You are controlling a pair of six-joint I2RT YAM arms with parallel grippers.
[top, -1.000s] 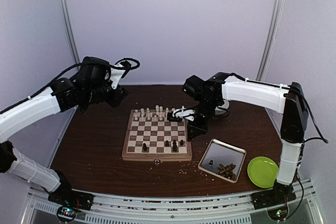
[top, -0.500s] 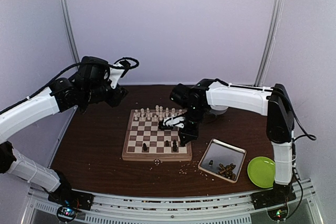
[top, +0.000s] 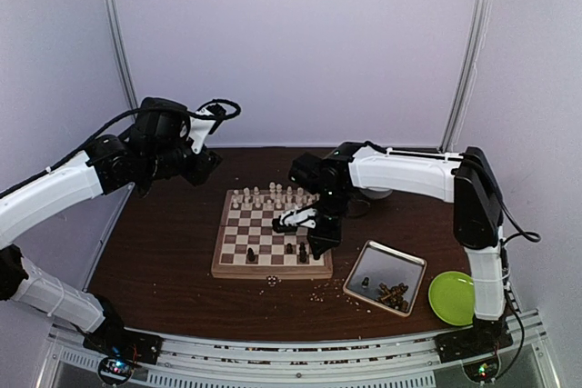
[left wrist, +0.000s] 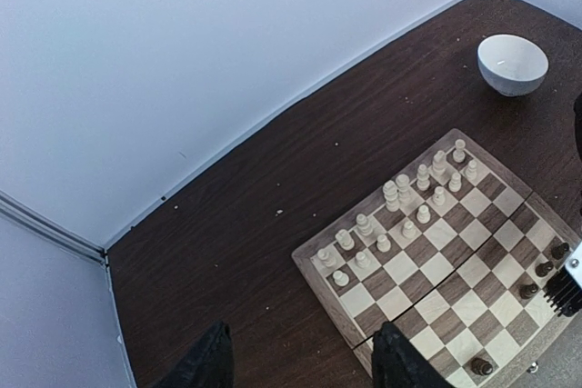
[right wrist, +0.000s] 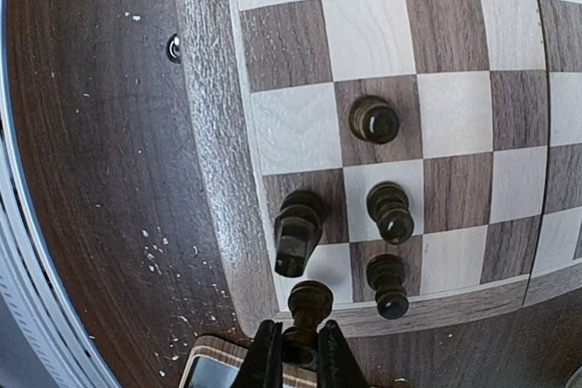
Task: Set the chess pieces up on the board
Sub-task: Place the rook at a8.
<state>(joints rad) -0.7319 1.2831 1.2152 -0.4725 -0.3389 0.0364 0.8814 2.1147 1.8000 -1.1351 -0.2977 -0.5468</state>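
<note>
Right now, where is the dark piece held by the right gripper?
The dark piece sits pinched in the right gripper, low in the right wrist view, over the board at its near right corner, beside four other dark pieces.

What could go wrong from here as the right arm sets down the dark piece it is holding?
1. The right gripper holds its dark piece right beside a tall dark piece and a smaller dark piece. Lowering it could knock either one over.
2. The held piece seems to hang near the board's rim, so if released here it might land half off its square and topple.
</note>
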